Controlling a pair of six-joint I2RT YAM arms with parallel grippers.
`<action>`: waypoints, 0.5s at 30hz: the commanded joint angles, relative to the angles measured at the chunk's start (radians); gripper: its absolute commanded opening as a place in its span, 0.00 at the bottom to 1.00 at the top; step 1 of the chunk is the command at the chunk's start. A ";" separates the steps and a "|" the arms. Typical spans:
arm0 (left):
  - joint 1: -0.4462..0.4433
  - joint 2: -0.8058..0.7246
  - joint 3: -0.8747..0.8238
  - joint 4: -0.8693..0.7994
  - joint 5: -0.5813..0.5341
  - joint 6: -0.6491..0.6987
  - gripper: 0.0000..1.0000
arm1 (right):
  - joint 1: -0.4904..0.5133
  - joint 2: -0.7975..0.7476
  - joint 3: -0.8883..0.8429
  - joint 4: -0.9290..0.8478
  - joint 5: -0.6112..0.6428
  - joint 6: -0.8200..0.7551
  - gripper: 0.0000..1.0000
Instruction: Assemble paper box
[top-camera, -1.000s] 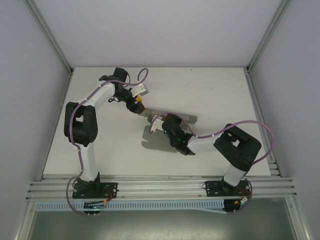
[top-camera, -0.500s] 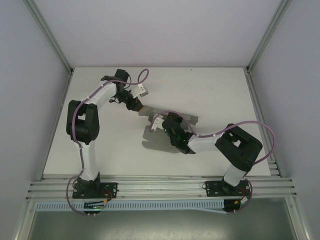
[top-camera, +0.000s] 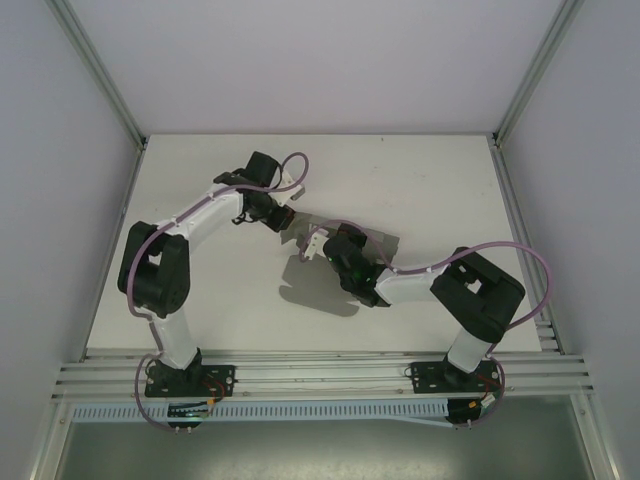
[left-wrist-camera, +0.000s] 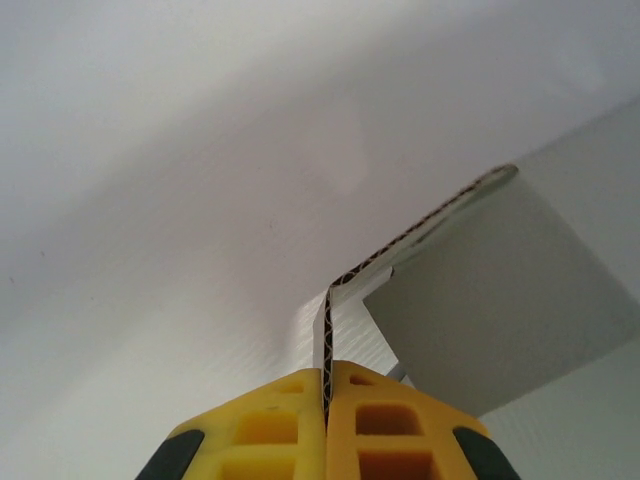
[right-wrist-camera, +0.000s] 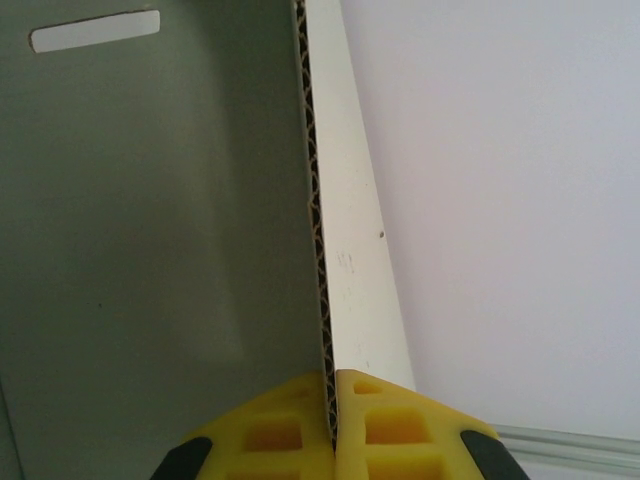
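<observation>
The paper box (top-camera: 383, 243) is a flat grey corrugated sheet held off the white table between my two arms, throwing a dark shadow below it. My left gripper (top-camera: 284, 221) pinches the sheet's left end. In the left wrist view its yellow fingers (left-wrist-camera: 270, 430) are shut on a thin bent flap edge, and a grey panel (left-wrist-camera: 500, 300) lies beyond. My right gripper (top-camera: 333, 243) grips the sheet near its middle. In the right wrist view the gripper (right-wrist-camera: 331, 400) is shut on the corrugated edge, with the grey panel (right-wrist-camera: 150, 250) and its slot (right-wrist-camera: 95, 30) to the left.
The white table (top-camera: 420, 180) is bounded by aluminium posts at the back corners and a rail (top-camera: 320, 372) along the near edge. The sheet's shadow (top-camera: 315, 290) falls in front of the arms.
My left gripper has gone from open to shut on the sheet's left flap, and that arm has shifted right toward the sheet. The right gripper has kept its hold.
</observation>
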 joint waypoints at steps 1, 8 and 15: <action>-0.037 -0.037 -0.020 0.106 0.017 -0.198 0.00 | 0.029 0.019 0.005 -0.042 -0.056 0.036 0.00; -0.092 -0.187 -0.173 0.257 0.177 -0.207 0.00 | 0.030 0.026 0.014 -0.037 -0.063 0.048 0.00; -0.109 -0.203 -0.258 0.338 0.227 -0.251 0.00 | 0.030 0.041 0.009 0.001 -0.046 0.058 0.00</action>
